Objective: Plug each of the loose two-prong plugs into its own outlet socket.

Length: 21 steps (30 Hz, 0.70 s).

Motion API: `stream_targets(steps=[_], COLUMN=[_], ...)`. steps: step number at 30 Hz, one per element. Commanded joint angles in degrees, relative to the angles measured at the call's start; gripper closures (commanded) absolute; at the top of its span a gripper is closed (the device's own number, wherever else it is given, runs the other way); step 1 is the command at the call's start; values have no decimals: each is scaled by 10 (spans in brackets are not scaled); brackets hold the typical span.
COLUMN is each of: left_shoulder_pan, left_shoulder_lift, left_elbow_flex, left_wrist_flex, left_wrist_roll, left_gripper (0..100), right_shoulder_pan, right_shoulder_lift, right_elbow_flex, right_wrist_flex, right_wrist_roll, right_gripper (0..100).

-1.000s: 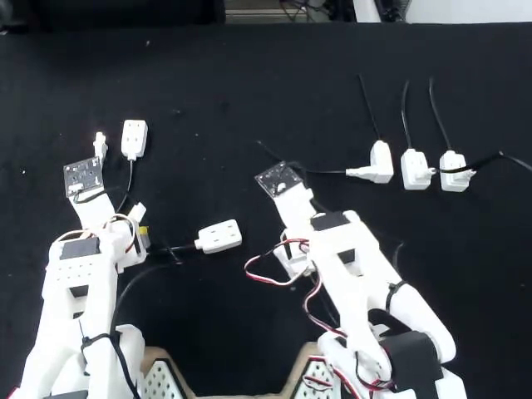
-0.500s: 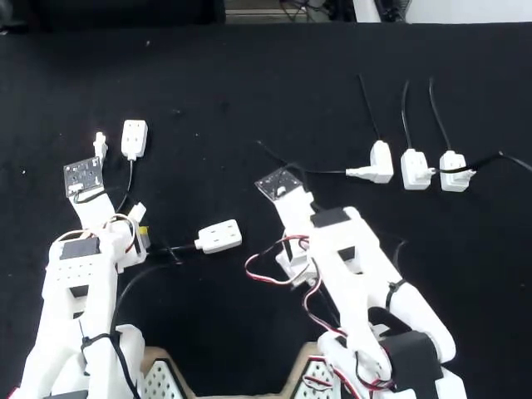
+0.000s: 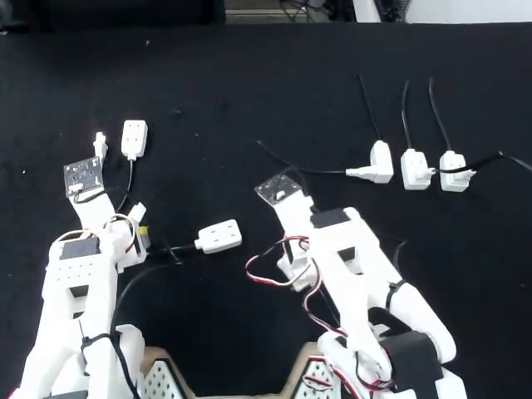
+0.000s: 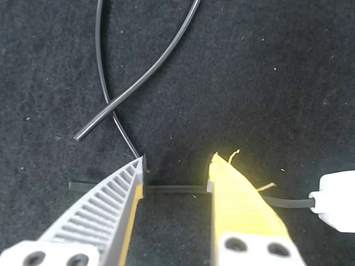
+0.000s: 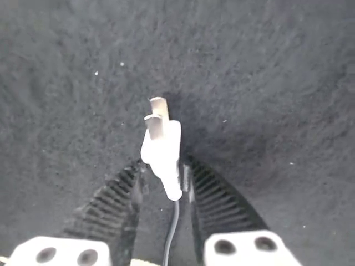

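A white two-prong plug [image 5: 162, 145] lies loose between my right gripper's slightly open fingers; the prongs point away over the black cloth and its thin cord trails back between the fingers. In the left wrist view, my left gripper [image 4: 177, 166] stands open low over the cloth, with a black cord [image 4: 172, 189] running across under its fingertips to a white outlet socket [image 4: 338, 202]. From above, that socket [image 3: 220, 235] lies just right of the left gripper [image 3: 140, 229]. A second socket [image 3: 134, 138] lies at the far left, with a small white plug [image 3: 100, 143] beside it.
Three white plug bodies [image 3: 381, 162], [image 3: 413, 169], [image 3: 453, 172] with black cords lie in a row at the right. A loose black cord [image 3: 283, 160] runs ahead of the right arm. Two more cord ends [image 4: 111, 105] cross beyond the left gripper.
The right arm's wrist has drawn back slightly toward its base and a little left. The left arm and the sockets have not moved.
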Motion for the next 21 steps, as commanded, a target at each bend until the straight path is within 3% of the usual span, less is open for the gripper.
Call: stream_targets(steps=[1,4,7,11,16,21], left_shoulder_pan=[-7,-7,-7,-7,-7,-7], left_shoulder_lift=[-14,-14,-14,-14,-14,-14], left_elbow_flex=[-3,-3,-3,-3,-3,-7], left_wrist_flex=[-6,-6,-6,-6,-5,-3], left_wrist_roll=[3,3,3,3,3,4], left_gripper=[808,808,808,808,808,808], right_shoulder_pan=[-4,-4,-4,-4,-8,-40], right_shoulder_lift=[-15,-15,-15,-36,-162,-291], right_elbow_flex=[-12,-15,-16,-41,-46,0], right_wrist_flex=[4,-8,-19,11,75,40], right_wrist_roll=[11,9,9,9,9,13], right_gripper=[916,920,993,988,988,988])
